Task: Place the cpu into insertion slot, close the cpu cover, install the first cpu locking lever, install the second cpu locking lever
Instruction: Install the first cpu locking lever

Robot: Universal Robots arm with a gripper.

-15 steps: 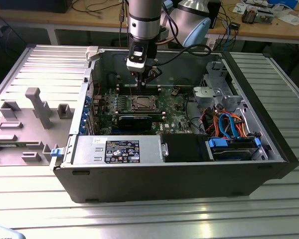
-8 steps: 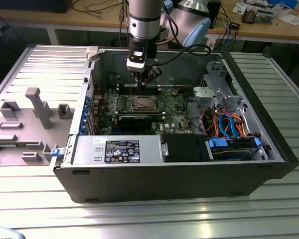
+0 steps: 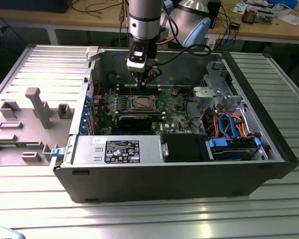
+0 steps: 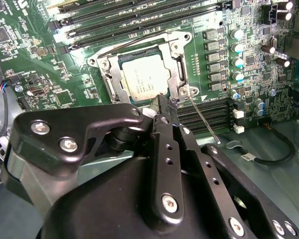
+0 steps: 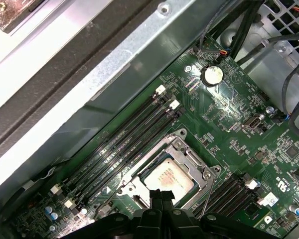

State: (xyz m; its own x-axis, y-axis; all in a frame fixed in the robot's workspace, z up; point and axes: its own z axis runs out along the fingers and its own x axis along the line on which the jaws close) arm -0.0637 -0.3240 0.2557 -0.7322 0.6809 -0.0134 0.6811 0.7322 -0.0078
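black jaws clenched together on nothing; the gripper [image 4: 162, 102] tip hangs just beside a corner of the thin silver metal cpu cover [image 4: 179, 63], which lies flat around the dull silver-grey square cpu [image 4: 147, 74] seated in the silver-rimmed insertion slot [image 4: 102, 62] on the green circuit board [image 4: 50, 67].

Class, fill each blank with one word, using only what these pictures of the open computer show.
1. The circuit board that carries the insertion slot is ____ in colour.
2. Close to the tip of the gripper, the flat chip lying in the insertion slot is the ____.
3. The window in the cpu cover, through which the chip's metal top shows, is ____ in shape.
Missing words: green; cpu; square.
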